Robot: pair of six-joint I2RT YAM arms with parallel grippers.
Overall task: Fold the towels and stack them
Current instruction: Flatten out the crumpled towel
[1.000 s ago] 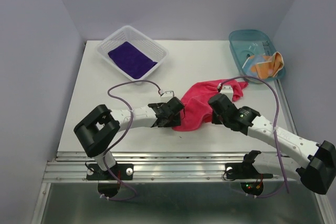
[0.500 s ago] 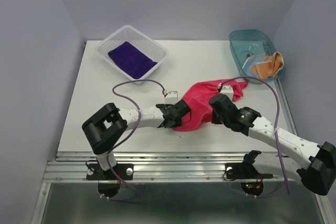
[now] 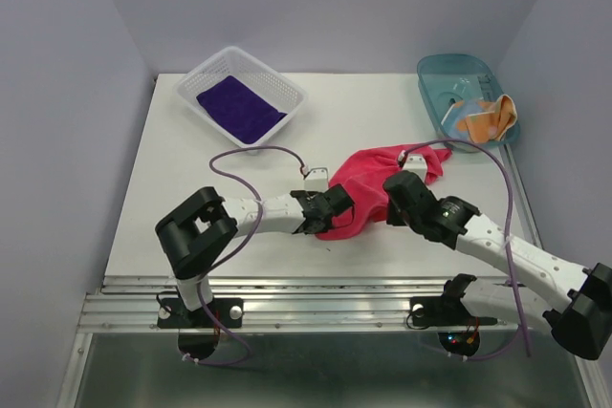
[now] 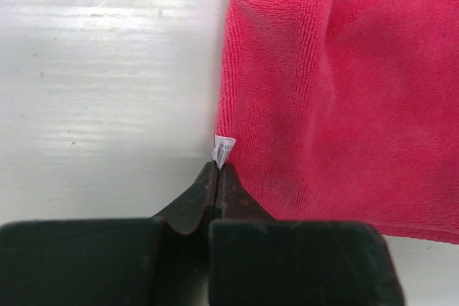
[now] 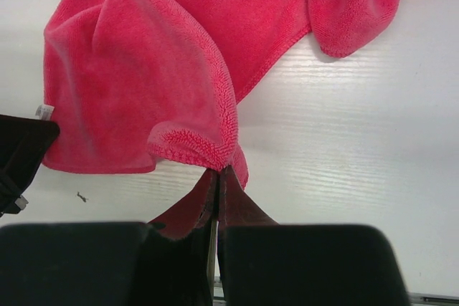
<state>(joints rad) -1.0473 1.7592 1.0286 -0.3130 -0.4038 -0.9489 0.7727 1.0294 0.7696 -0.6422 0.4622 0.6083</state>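
The pink-red towel [image 3: 368, 179] lies crumpled on the table between my two arms. My left gripper [image 3: 323, 212] sits at its near left edge, shut on the corner where a small white label [image 4: 224, 148] sticks out past the closed tips [image 4: 217, 170]. My right gripper [image 3: 394, 200] is shut on a bunched fold of the same towel's [image 5: 143, 69] near right hem, its tips [image 5: 217, 171] pinching the fabric. The dark purple towel [image 3: 239, 107] lies flat in a white basket. The orange towel [image 3: 488, 117] hangs crumpled over a blue tray.
The white basket [image 3: 206, 72] stands at the back left and the blue tray [image 3: 430, 74] at the back right corner. Purple cables loop over both arms. Grey walls close in the table on three sides, with a metal rail along the near edge.
My left arm slid right to the towel's edge and its jaws closed on the corner by the label. The right gripper has kept its hold and barely moved.
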